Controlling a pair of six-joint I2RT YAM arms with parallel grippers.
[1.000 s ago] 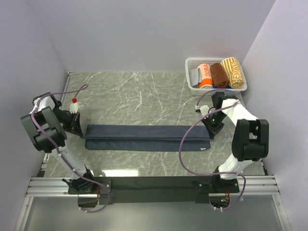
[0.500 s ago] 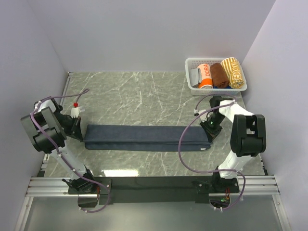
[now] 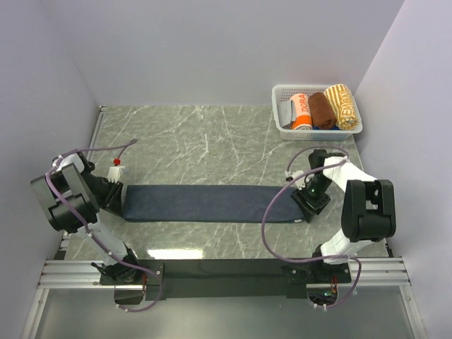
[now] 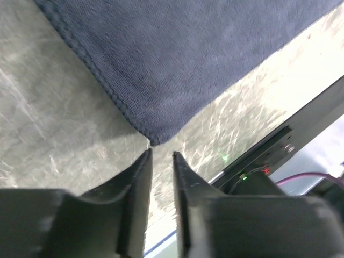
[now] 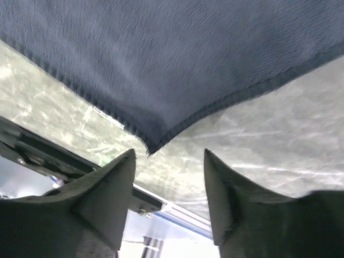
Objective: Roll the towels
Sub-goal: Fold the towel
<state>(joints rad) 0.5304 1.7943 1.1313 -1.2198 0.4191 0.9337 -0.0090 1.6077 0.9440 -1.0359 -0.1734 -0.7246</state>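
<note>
The towel (image 3: 212, 203) is a long dark navy strip lying flat across the marble table, and a small white tag shows at its near right end. My left gripper (image 3: 116, 198) sits at its left end and my right gripper (image 3: 308, 202) at its right end. In the left wrist view the towel (image 4: 188, 64) ends in a corner just beyond the left gripper (image 4: 161, 155), whose jaws stand a narrow gap apart with nothing between them. In the right wrist view the towel (image 5: 177, 59) tapers to a corner just ahead of the right gripper (image 5: 169, 153), which is wide open and empty.
A white lattice basket (image 3: 311, 87) at the back right holds rolled cloths (image 3: 321, 109) in orange-white, brown and yellow. Walls close in on the left, back and right. A black rail (image 3: 226, 268) with both arm bases runs along the near edge.
Both grippers came toward the near edge with the towel's corners, then opened and let go. The towel now lies flatter.
</note>
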